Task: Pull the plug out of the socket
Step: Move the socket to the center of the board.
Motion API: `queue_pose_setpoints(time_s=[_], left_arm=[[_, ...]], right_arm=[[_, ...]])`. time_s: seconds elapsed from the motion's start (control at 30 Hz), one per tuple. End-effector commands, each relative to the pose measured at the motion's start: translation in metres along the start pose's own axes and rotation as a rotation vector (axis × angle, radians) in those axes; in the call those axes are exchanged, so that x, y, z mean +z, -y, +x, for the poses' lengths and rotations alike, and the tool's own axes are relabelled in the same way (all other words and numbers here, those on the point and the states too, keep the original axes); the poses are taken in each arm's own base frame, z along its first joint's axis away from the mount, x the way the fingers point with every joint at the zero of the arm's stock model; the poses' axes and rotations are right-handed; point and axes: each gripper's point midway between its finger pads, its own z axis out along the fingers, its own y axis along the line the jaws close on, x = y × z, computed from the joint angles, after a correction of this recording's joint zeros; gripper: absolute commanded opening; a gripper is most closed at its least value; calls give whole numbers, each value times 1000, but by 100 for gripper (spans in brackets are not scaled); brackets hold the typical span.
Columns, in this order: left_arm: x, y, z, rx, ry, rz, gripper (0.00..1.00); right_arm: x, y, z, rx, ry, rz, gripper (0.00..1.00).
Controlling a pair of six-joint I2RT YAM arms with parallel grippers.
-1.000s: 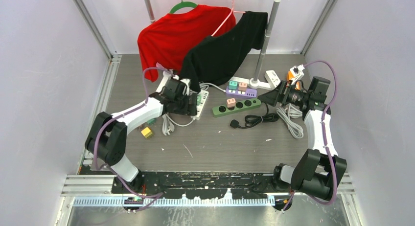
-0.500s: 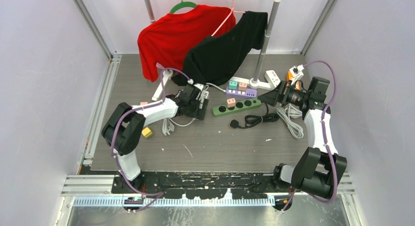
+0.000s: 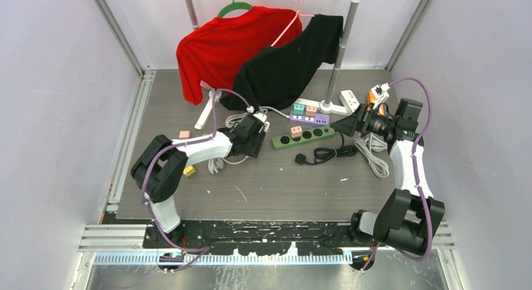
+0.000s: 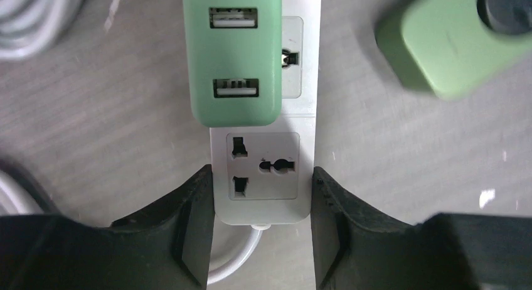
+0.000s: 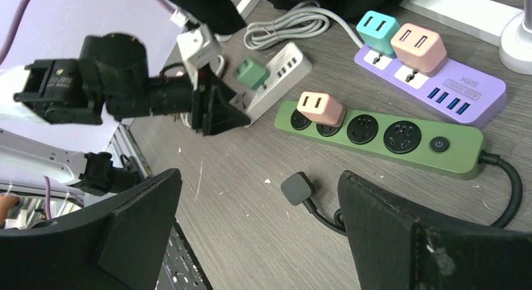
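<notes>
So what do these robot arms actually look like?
The left arm and right arm each join white tubular links with bulky black joints, and a purple cable loops along each. The left gripper and right gripper are matte black, with thick wedge-shaped fingers.

Left arm [image 3: 201, 147] stretches low across the table, its gripper [image 4: 261, 184] pinching the strip [image 4: 263, 205] between both fingers. Right arm [image 3: 408, 164] stands raised, its gripper [image 5: 258, 177] spread wide, holding nothing.

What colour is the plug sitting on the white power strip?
Mint green. The plug on the white power strip shows best in the left wrist view.
</notes>
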Motion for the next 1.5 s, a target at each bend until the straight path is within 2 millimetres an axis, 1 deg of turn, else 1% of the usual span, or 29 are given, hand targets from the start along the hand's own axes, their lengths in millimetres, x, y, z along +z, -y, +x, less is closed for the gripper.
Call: queue_pose_setpoints(time_s=[0.0, 0.1, 0.13, 0.17, 0.2, 0.3, 0.33, 0.37, 0.4, 0.47, 0.53, 0.63, 0.67, 0.7, 0.73, 0.8, 0.87, 0.9, 0.97, 1.03, 1.1, 1.17, 1.23, 1.3, 1.33, 1.4, 1.43, 1.47], left_arm=[[-46, 12, -5, 88, 107, 15, 0], [-67, 27, 20, 145, 127, 76, 0], [-73, 34, 25, 160, 144, 111, 0], [-79, 42, 35, 183, 152, 146, 0], [-89, 47, 40, 197, 174, 184, 0], [-102, 62, 62, 240, 214, 313, 0], [-101, 67, 76, 262, 210, 366, 0], [-111, 75, 75, 273, 254, 434, 0], [-117, 83, 77, 290, 288, 490, 0], [-127, 99, 82, 339, 340, 583, 0], [-133, 113, 86, 403, 377, 642, 0], [-135, 134, 98, 501, 369, 731, 0], [-137, 139, 98, 524, 376, 753, 0], [-131, 144, 104, 545, 353, 762, 0], [-128, 147, 104, 556, 348, 765, 0], [-124, 155, 101, 575, 353, 777, 0], [-119, 163, 92, 592, 372, 781, 1], [-115, 165, 93, 603, 364, 778, 3], [-109, 173, 84, 615, 364, 775, 9], [-101, 178, 80, 616, 362, 764, 18], [-95, 180, 75, 597, 369, 746, 27], [-92, 181, 71, 572, 387, 732, 34], [-94, 179, 67, 547, 413, 725, 41], [-98, 177, 63, 530, 448, 718, 52], [-102, 175, 60, 525, 466, 716, 60], [-108, 172, 60, 519, 483, 715, 70], [-110, 170, 59, 518, 491, 715, 73], [-113, 169, 59, 517, 498, 718, 74]], right_arm=[[-2, -9, -11, -56, 14, -25, 100], [-2, -12, -11, -55, 11, -38, 100], [-2, -12, -11, -55, 11, -40, 100], [-2, -13, -10, -55, 10, -44, 100], [-2, -13, -10, -56, 10, -46, 100], [-1, -15, -8, -60, 5, -56, 100], [0, -16, -7, -65, 2, -62, 100], [1, -18, -5, -73, -4, -73, 100], [2, -20, -2, -83, -14, -89, 100], [5, -27, 6, -113, -38, -116, 100], [8, -34, 16, -169, -67, -148, 100], [9, -52, 39, -300, -114, -249, 100], [9, -59, 49, -340, -126, -293, 100], [8, -64, 59, -410, -129, -336, 100], [6, -69, 70, -471, -131, -378, 100], [7, -75, 89, -584, -148, -434, 100], [10, -73, 103, -652, -191, -448, 100], [11, -71, 110, -690, -221, -451, 100], [14, -69, 125, -751, -278, -475, 100], [16, -68, 139, -797, -325, -509, 100], [18, -67, 153, -844, -372, -545, 99], [20, -63, 168, -892, -436, -573, 97], [22, -59, 182, -930, -494, -602, 94], [24, -57, 191, -948, -533, -623, 90], [26, -57, 195, -952, -550, -633, 89], [29, -57, 200, -963, -574, -649, 86], [30, -57, 202, -969, -579, -652, 85], [32, -56, 203, -971, -587, -650, 83]])
